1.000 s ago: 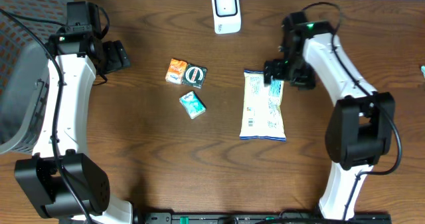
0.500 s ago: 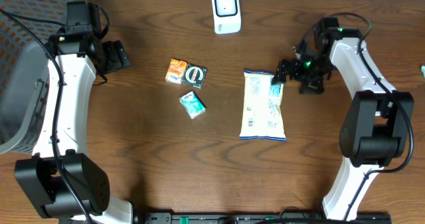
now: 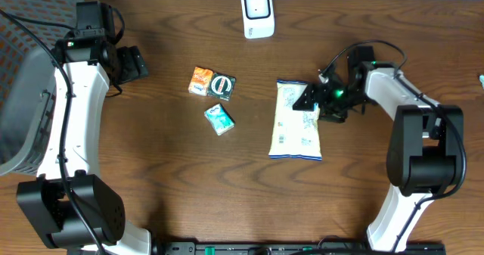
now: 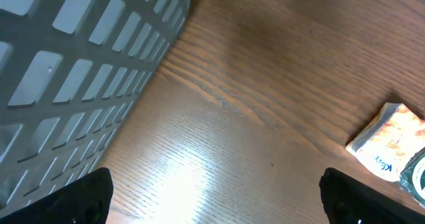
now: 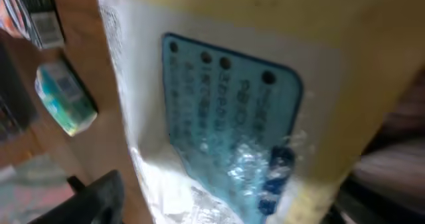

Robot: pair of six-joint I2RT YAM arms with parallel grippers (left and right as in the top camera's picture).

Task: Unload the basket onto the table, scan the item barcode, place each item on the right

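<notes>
Dark wood-grain desk fills the overhead view, with a white scanner standing at the far edge and a grey basket off to the left. The snack bag, pale with blue print, lies flat right of centre, well apart from the scanner and slightly askew. Three small packets, one orange, one dark and one teal, sit in a loose cluster to its left.

The right end effector is low at the bag's upper right edge, touching or all but touching it. Its wrist camera is so close that the bag takes up most of the frame, with dark fingers at the lower corners on either side. Whether they have closed on the film cannot be told. The left end effector hangs near the basket with its fingers spread wide and nothing between them.

The step in hand looks like taking hold of the bag. A good grasp would pinch the flat edge or seam, not the puffed middle, since the slick film is likely to slip or crumple. Lifting straight up before travelling should keep the bag from dragging into the small packets. I cannot make out the barcode, so it needs finding before the printed side is turned to the scanner's window.
</notes>
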